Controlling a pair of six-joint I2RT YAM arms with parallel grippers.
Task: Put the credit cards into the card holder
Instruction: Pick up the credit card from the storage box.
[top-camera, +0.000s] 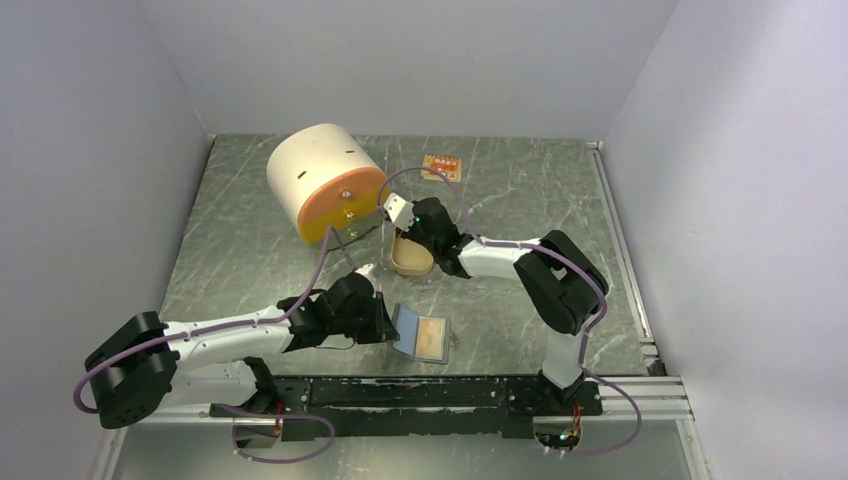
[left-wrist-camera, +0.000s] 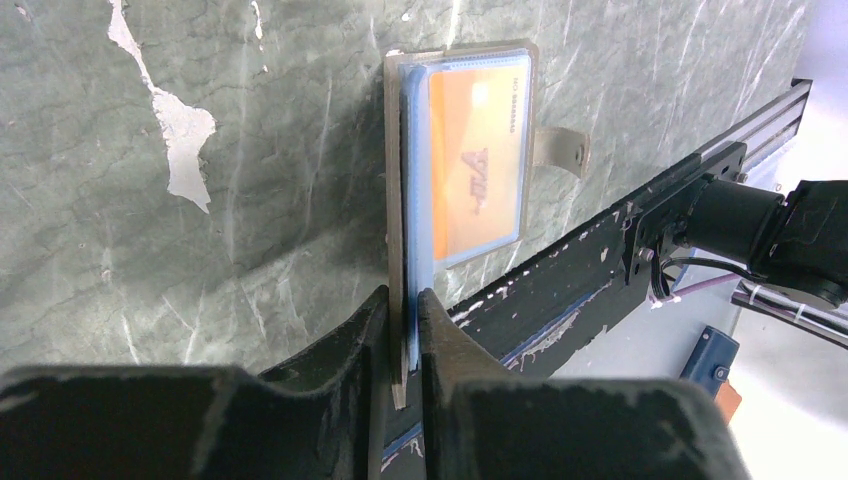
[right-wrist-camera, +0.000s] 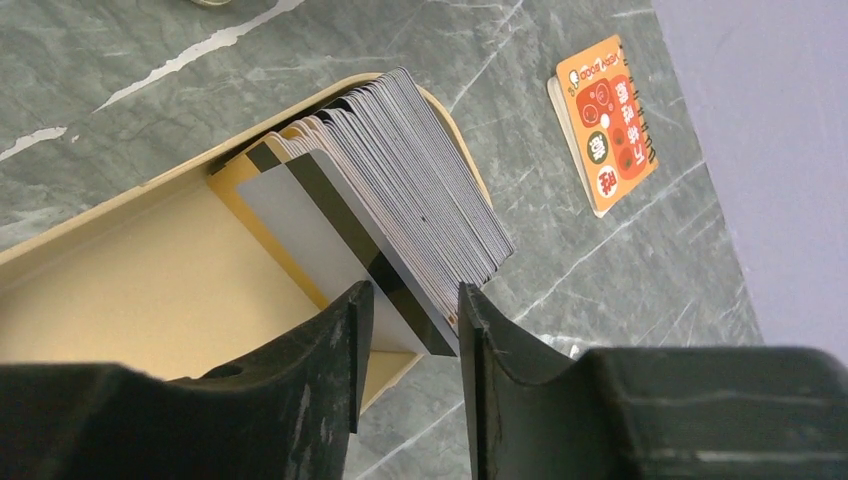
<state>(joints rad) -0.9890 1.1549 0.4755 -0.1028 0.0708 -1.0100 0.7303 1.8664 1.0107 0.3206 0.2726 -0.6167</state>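
Observation:
The card holder (top-camera: 408, 330) lies opened like a book near the table's front, with a grey-tan cover (left-wrist-camera: 395, 150) and blue sleeves. A gold-orange card (left-wrist-camera: 478, 160) sits in its right sleeve, and shows in the top view (top-camera: 433, 336). My left gripper (left-wrist-camera: 405, 300) is shut on the near edge of the raised left leaf; it also shows in the top view (top-camera: 385, 325). My right gripper (right-wrist-camera: 412, 295) is open, its jaws either side of the near corner of a card stack (right-wrist-camera: 400, 180) in the tan oval tin (right-wrist-camera: 120, 300). The front card (right-wrist-camera: 320, 240) is grey with a black stripe.
A white cylinder with an orange end (top-camera: 320, 180) lies at the back left, close to the tin (top-camera: 410, 262). A small orange spiral-bound notebook lies at the back, also in the right wrist view (right-wrist-camera: 605, 125). A black rail (top-camera: 430, 390) runs along the front edge.

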